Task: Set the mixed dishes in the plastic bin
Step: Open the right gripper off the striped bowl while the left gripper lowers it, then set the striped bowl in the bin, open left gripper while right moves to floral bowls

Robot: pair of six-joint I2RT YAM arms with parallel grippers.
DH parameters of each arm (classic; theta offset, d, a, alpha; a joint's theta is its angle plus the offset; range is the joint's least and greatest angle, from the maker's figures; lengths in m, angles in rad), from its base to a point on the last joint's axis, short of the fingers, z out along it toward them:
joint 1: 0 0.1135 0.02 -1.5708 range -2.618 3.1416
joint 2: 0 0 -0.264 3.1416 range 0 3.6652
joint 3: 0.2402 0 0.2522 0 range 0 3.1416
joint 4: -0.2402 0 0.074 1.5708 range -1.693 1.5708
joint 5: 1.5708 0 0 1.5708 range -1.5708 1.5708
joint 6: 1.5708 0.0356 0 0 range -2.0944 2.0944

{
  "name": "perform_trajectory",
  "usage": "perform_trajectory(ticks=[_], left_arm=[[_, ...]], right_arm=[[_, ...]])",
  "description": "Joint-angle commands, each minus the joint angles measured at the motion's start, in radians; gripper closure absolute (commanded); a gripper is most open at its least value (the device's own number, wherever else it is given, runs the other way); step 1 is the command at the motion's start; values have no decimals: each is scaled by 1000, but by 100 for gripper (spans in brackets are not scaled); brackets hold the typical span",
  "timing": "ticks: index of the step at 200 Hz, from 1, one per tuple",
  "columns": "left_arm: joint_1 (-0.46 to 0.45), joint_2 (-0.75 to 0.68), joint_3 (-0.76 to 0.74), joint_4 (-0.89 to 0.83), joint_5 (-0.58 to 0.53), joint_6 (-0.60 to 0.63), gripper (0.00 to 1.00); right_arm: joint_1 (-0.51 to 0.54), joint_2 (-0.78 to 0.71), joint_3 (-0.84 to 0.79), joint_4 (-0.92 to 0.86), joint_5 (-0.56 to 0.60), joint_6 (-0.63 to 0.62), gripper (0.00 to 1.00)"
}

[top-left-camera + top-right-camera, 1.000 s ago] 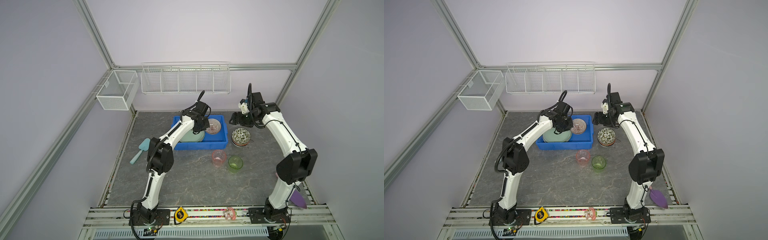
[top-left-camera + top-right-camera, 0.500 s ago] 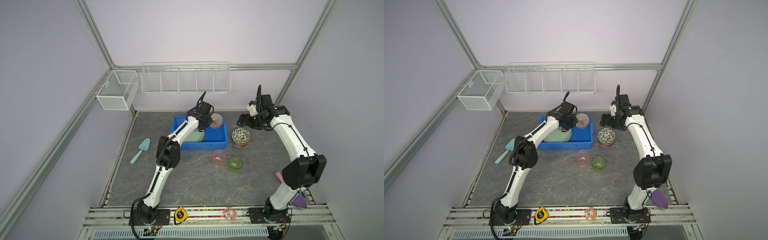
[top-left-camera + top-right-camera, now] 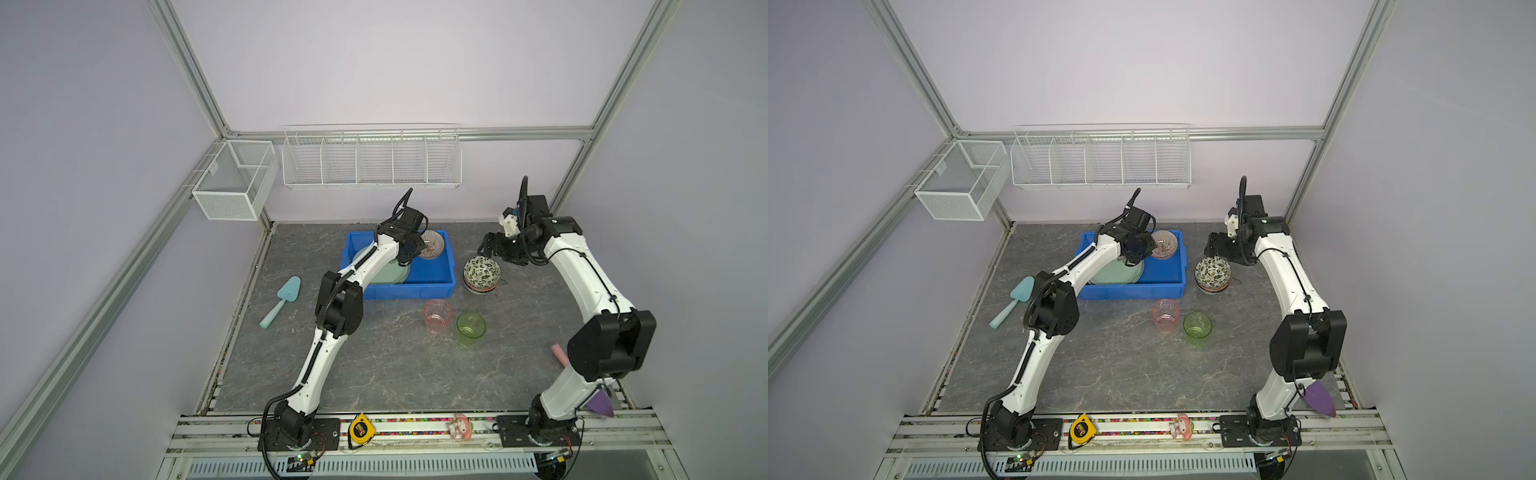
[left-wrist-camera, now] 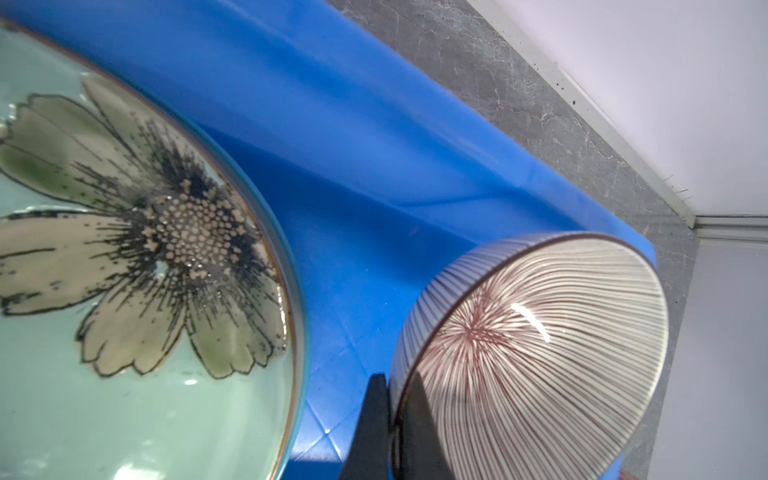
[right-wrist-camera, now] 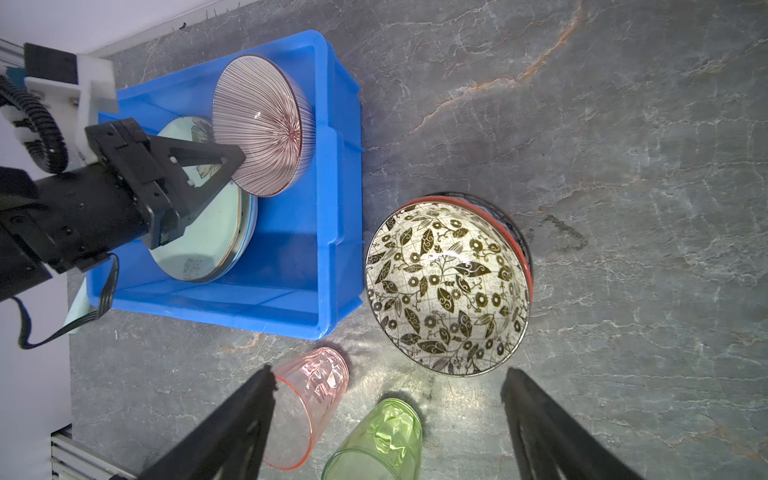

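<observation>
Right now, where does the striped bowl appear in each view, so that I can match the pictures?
In a top view: striped bowl at the far right corner of the bin.
In a top view: striped bowl at that same corner.
Left wrist: striped bowl close up, tilted, rim pinched by the left gripper, beside the plate.
Right wrist: striped bowl within the bin's rim, the leaf bowl outside it.
Shared landmark: the blue bin.

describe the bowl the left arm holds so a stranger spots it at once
Find the bright blue bin on the grey table. In its far right corner the left arm's fingers pinch a tilted bowl. Fine radiating red-brown stripes set it apart from the leaf-patterned bowl outside the bin.
</observation>
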State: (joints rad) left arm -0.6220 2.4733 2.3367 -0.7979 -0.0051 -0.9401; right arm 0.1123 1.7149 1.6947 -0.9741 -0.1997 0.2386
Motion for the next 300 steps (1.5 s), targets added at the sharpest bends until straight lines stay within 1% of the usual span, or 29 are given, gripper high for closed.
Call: perform_trajectory(ticks=[1, 82, 101, 108, 149, 169, 193, 221, 237, 253, 271, 274, 300], left_arm=[[1, 19, 42, 26, -25, -27, 100], [1, 39, 44, 19, -35, -23, 100], [1, 40, 44, 17, -31, -20, 100], [1, 42, 44, 17, -29, -19, 100], [0, 47, 43, 29, -12, -11, 100], [1, 50, 40, 36, -3, -10, 94], [1, 50, 36, 50, 8, -9, 92], [0, 48, 36, 61, 16, -5, 87], [0, 47, 35, 61, 19, -4, 81], [1, 43, 34, 60, 22, -2, 76], [1, 35, 26, 69, 28, 1, 65], [1, 32, 25, 69, 28, 2, 63], [1, 16, 26, 78, 33, 28, 41]], right_arm=[[-8, -26, -15, 9, -29, 1, 12], [-19, -15, -30, 9, -49, -16, 11], [-20, -14, -33, 9, -54, -16, 11], [-21, -12, -35, 42, -55, -15, 11], [-22, -2, -40, 42, -65, -17, 11], [-23, -1, -41, 43, -66, -17, 11], [-23, -2, -43, 41, -66, -19, 11], [-24, -4, -41, 36, -62, -20, 11], [-24, -2, -38, 28, -52, -24, 11], [-25, -2, -37, 24, -36, -28, 10], [-24, -4, -33, 25, -18, -33, 10], [-25, -5, -33, -3, -16, -32, 10], [-26, -10, -33, -20, 4, -37, 10]])
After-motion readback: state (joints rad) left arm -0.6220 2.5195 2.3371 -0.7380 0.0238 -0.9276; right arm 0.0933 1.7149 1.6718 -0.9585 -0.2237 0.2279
